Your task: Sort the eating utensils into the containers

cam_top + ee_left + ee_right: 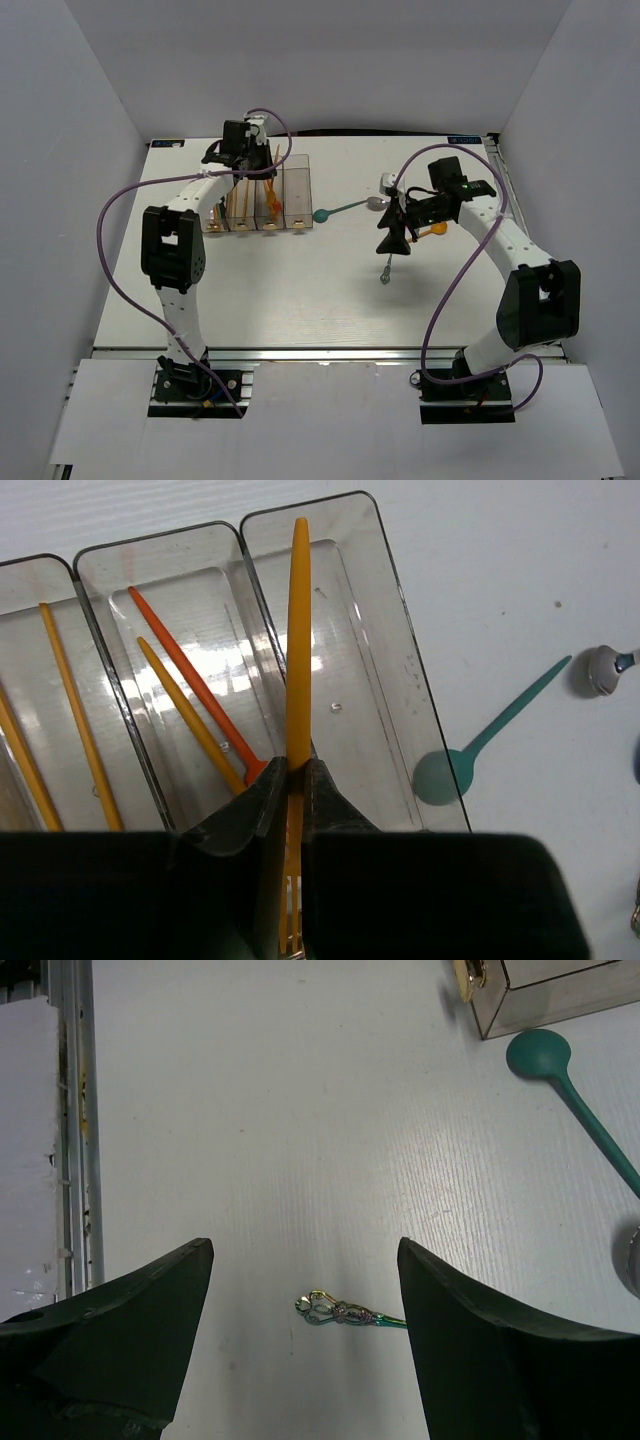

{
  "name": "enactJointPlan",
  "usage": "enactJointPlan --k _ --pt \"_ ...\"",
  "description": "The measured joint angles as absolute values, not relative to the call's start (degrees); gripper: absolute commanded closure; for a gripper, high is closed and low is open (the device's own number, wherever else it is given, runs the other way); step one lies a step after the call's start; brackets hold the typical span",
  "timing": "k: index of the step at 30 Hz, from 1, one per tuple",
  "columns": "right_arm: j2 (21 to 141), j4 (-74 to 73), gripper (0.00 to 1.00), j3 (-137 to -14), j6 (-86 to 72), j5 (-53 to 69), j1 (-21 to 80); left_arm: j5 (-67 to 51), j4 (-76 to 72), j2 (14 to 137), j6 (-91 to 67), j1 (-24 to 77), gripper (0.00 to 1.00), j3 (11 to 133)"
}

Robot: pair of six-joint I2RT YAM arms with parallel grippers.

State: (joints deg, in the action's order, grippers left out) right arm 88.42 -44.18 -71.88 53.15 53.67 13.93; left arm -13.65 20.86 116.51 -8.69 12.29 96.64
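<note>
My left gripper (297, 765) is shut on an orange fork (298, 630), tines toward the wrist. It holds the fork over the wall between the two right-hand containers (385, 670). In the top view this gripper (243, 152) is at the far end of the row of containers (308, 190). Other bins hold yellow and orange-red utensils (190, 680). My right gripper (303, 1250) is open above the ornate iridescent handle (345, 1312) of a metal utensil (386, 272). A teal spoon (335, 211) and a metallic spoon (377, 202) lie right of the bins.
An orange utensil (437, 228) lies under the right wrist. The teal spoon (470, 755) rests close to the rightmost bin's wall. The table's metal front rail (70, 1110) runs along the left of the right wrist view. White walls enclose the table.
</note>
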Motion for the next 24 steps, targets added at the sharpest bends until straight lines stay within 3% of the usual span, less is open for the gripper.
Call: enactJointPlan --k 4,7,11,24 --pt "88.47 -43.35 0.20 -71.70 52.58 52.73 13.91 -12.40 20.93 117.25 -8.95 12.27 0.90 97.47" --pt "88.71 -43.09 0.19 -71.70 52.05 51.68 13.89 -11.46 20.97 117.58 -9.23 12.27 0.63 97.45" --pt "89.27 -42.94 0.19 -71.70 51.44 50.26 13.87 -9.85 21.17 117.67 -9.69 12.27 0.47 96.99" --pt "89.62 -39.07 0.20 -70.96 44.95 44.34 13.87 -8.51 22.37 114.56 -10.66 12.08 0.42 94.13"
